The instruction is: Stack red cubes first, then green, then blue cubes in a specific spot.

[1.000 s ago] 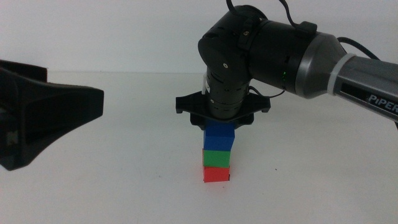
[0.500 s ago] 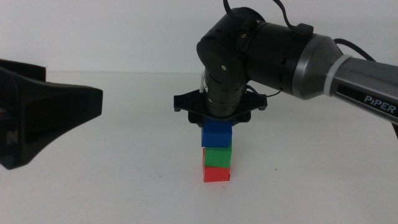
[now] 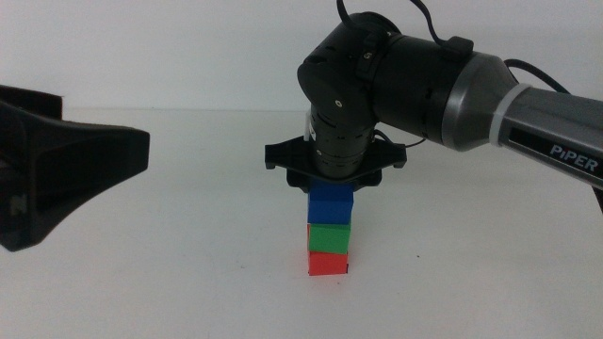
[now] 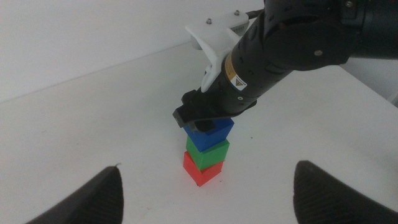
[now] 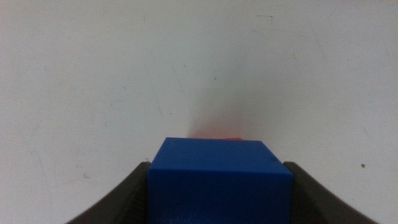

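The middle camera looks forward and slightly down across the white surface (image 3: 188,282), with the three-cube stack (image 3: 330,235) at frame centre. The left wrist camera views the same stack (image 4: 207,152) from farther off, obliquely. The right wrist camera sits very close, the blue cube (image 5: 217,180) filling lower centre.

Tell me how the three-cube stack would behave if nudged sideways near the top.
Probably tips easily: the blue cube, green cube and red cube form a narrow column, slightly misaligned in the left wrist view. The plain matte faces likely give only modest grip, so the blue cube may slide first. The right end effector sits right at it; the left end effector waits, open.
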